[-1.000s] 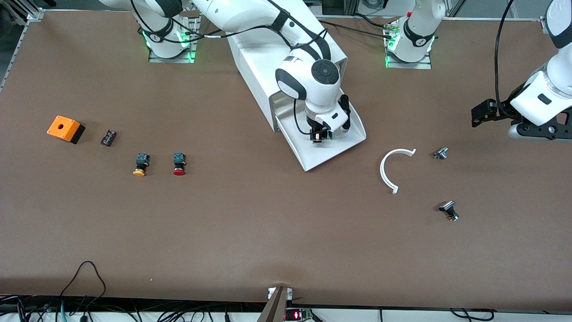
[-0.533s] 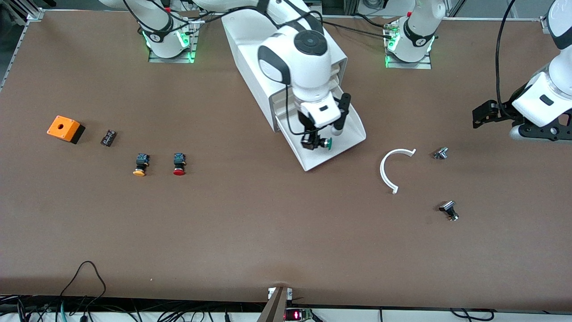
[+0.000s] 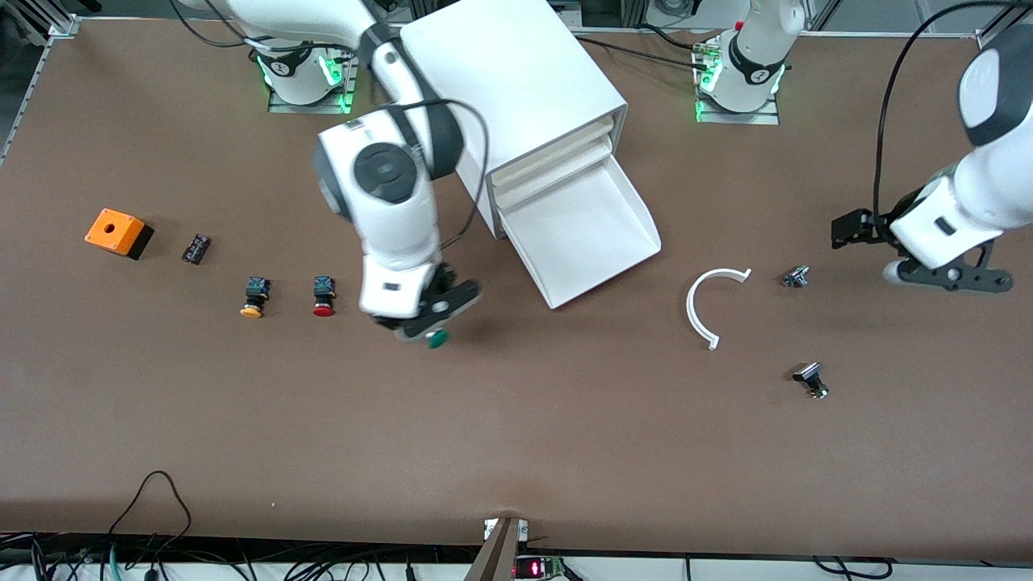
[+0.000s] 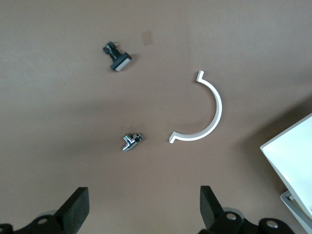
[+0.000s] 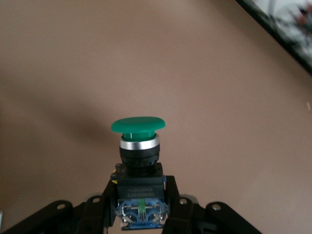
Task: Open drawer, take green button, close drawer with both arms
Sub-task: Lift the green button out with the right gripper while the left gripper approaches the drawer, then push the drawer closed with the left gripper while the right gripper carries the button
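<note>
The lowest drawer (image 3: 593,242) of the white cabinet (image 3: 516,89) stands pulled out and shows nothing inside. My right gripper (image 3: 426,323) is shut on the green-capped button (image 3: 437,340) and holds it above bare table between the red-capped button (image 3: 324,295) and the drawer. In the right wrist view the green button (image 5: 138,146) sits gripped by its black-and-blue body, cap pointing away. My left gripper (image 3: 847,230) is open and empty above the table at the left arm's end; in its wrist view the fingertips (image 4: 78,207) stand wide apart.
A yellow-capped button (image 3: 253,297), a small black part (image 3: 195,248) and an orange box (image 3: 118,232) lie toward the right arm's end. A white curved piece (image 3: 710,303) (image 4: 202,117) and two small metal parts (image 3: 796,277) (image 3: 810,379) lie near the left gripper.
My right gripper lifted the green button out of the open drawer and carried it toward the red and yellow buttons. The left gripper shifted slightly toward the drawer.
</note>
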Robot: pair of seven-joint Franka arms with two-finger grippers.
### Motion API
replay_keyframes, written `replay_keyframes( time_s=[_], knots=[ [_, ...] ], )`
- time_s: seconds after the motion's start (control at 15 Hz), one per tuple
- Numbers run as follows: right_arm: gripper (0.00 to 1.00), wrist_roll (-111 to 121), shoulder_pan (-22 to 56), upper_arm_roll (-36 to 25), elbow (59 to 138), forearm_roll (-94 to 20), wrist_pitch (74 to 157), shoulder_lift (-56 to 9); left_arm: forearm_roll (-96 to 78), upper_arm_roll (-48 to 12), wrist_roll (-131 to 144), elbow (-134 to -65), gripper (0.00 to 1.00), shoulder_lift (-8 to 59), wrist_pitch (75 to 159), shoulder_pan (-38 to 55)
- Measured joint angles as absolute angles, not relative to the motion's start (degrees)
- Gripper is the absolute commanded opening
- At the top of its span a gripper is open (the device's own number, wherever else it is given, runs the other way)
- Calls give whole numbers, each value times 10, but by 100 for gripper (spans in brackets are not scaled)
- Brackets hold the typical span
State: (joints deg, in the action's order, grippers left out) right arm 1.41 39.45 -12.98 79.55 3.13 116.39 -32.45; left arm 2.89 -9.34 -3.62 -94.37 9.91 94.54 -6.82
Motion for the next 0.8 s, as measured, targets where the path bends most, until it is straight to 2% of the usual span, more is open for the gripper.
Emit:
replay_keyframes(
  time_s=[0.2, 0.47, 0.8],
  knots=[
    [37, -36, 346, -130, 870, 31, 1163, -287, 19, -98, 1, -942, 100, 135, 963, -60],
    [37, -104, 314, -129, 929, 31, 1180, -283, 13, -118, 136, -948, 100, 184, 1038, -21],
    [38, -207, 314, -98, 959, 31, 1248, -332, 13, -140, 303, -1055, 100, 217, 1257, 37]
  ],
)
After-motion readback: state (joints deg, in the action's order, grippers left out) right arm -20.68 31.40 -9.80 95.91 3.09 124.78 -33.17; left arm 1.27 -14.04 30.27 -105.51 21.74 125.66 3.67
